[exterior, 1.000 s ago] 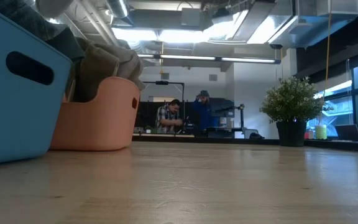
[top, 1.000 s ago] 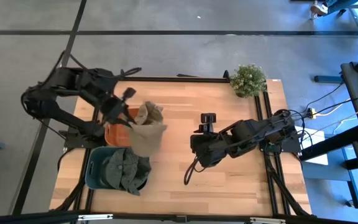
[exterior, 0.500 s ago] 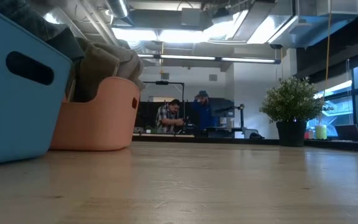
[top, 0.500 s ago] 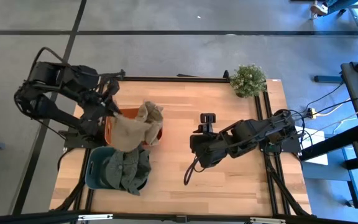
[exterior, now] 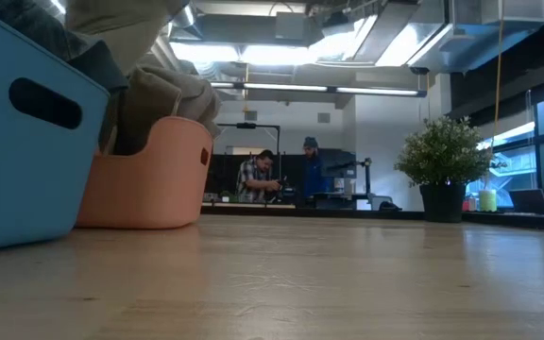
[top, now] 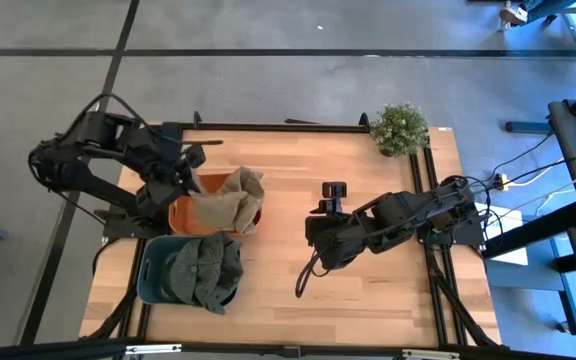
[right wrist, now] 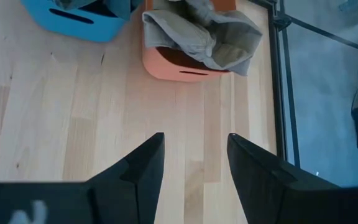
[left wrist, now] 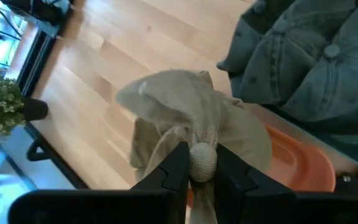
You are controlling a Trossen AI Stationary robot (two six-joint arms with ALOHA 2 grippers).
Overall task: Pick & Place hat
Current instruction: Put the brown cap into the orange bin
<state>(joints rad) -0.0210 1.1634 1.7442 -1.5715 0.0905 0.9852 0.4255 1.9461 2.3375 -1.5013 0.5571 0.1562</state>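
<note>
Khaki hat point(top: 223, 203) is held above the orange bin point(top: 181, 214), draped over its rim, with more tan fabric piled inside. It is pinched at a bunched fold by the left gripper point(left wrist: 199, 163), whose jaws are closed on the cloth, as seen in the left wrist view. The left gripper point(top: 183, 170) is placed over the bin's far-left edge in the high view. Just beside the orange bin, nearer the table's front edge, a blue bin point(top: 156, 275) is filled with grey-green hats point(top: 204, 269). The right gripper point(top: 333, 192) is parked well apart, near the table's middle, with its jaws open over bare wood point(right wrist: 188, 158). A potted plant point(top: 400, 128) is set at the far right corner. Two people point(exterior: 277, 177) are seen in the room beyond the table point(exterior: 348, 274).
</note>
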